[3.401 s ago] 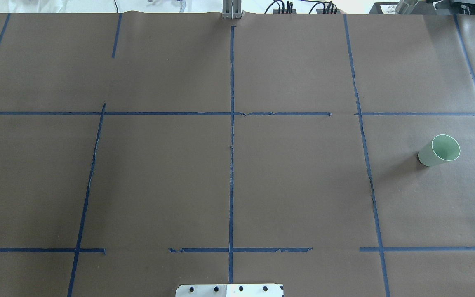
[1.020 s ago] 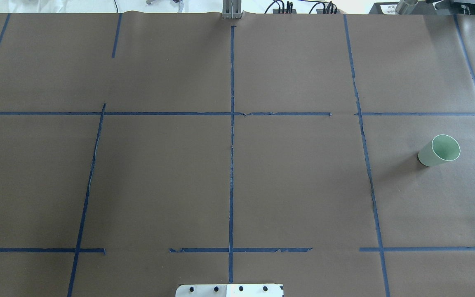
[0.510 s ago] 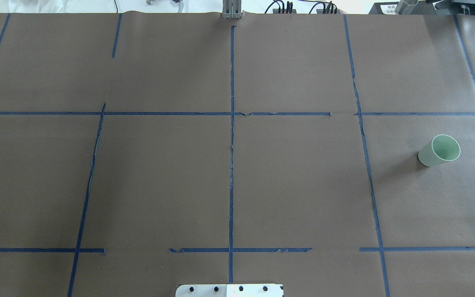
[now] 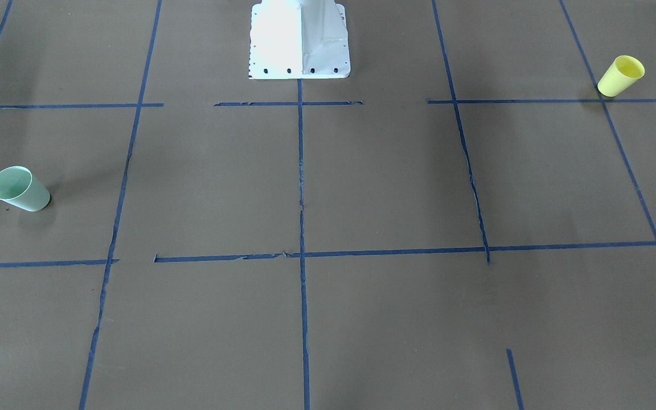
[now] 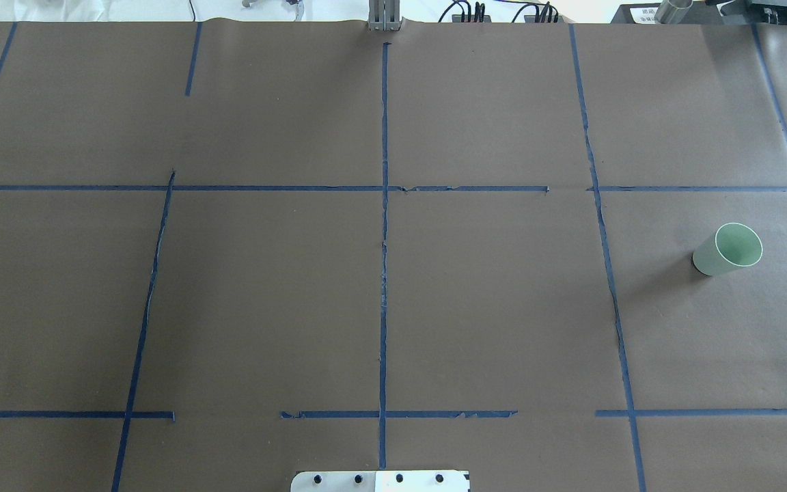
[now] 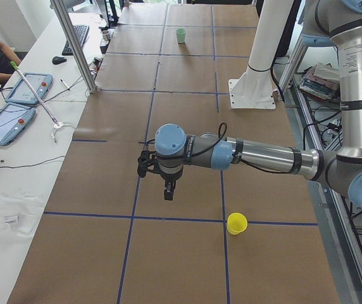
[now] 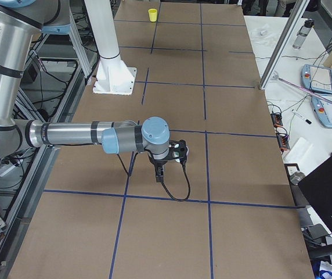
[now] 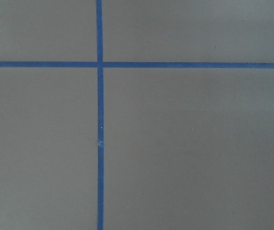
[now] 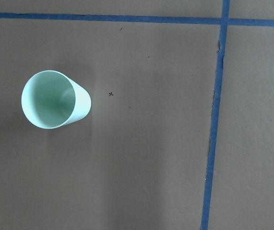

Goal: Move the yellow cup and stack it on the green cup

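The yellow cup (image 4: 620, 76) stands upright on the brown table at the robot's left end; it also shows in the exterior left view (image 6: 236, 223) and far off in the exterior right view (image 7: 152, 14). It is out of the overhead view. The green cup (image 5: 727, 249) stands upright at the robot's right end (image 4: 19, 189) (image 9: 54, 99). My left gripper (image 6: 168, 193) hangs above the table, apart from the yellow cup, on its side away from the robot. My right gripper (image 7: 159, 176) hangs above the green cup's area. I cannot tell whether either is open or shut.
The white robot base (image 4: 299, 40) stands at the table's near middle edge. Blue tape lines (image 5: 384, 273) cross the brown paper. An operators' bench with tablets (image 6: 16, 107) and a metal post (image 6: 73, 44) runs along the far side.
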You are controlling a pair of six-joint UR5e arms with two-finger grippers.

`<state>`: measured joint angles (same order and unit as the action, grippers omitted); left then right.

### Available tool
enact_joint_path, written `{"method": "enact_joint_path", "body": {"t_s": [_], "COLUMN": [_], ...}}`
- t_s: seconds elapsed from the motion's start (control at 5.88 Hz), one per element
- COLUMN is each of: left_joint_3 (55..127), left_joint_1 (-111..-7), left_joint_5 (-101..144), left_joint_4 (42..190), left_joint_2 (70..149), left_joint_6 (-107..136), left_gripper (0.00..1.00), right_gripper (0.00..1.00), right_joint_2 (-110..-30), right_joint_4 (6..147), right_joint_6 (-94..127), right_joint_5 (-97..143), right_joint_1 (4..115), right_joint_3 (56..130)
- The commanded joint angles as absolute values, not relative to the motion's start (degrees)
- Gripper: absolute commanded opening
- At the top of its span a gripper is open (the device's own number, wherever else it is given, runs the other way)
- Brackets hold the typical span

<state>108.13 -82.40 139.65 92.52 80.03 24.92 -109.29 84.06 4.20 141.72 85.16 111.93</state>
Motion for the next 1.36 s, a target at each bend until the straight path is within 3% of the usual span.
{"method": "enact_joint_path", "body": {"t_s": [0.0, 0.85, 1.19], "left_joint_3": [108.2, 108.4, 108.5], "left_joint_1": [-74.7, -52.6, -43.5], "left_joint_5": [133.9, 102.8, 92.1], "left_joint_4": [96.9, 96.2, 81.4], "left_joint_2": [79.7, 79.3, 79.2], "left_joint_6": [48.4, 98.8, 119.3], "left_gripper": [1.00, 1.00, 1.00], "right_gripper": [1.00, 1.00, 1.00], "right_joint_2": [-109.9, -110.0, -109.8], "right_joint_4": [80.5, 77.2, 77.3], "right_joint_6": [4.2, 4.6, 4.2], "right_joint_5": [142.3, 147.3, 146.8], "right_joint_1": [85.1, 85.1, 84.1], "right_joint_3": [112.0, 111.1, 111.0]}}
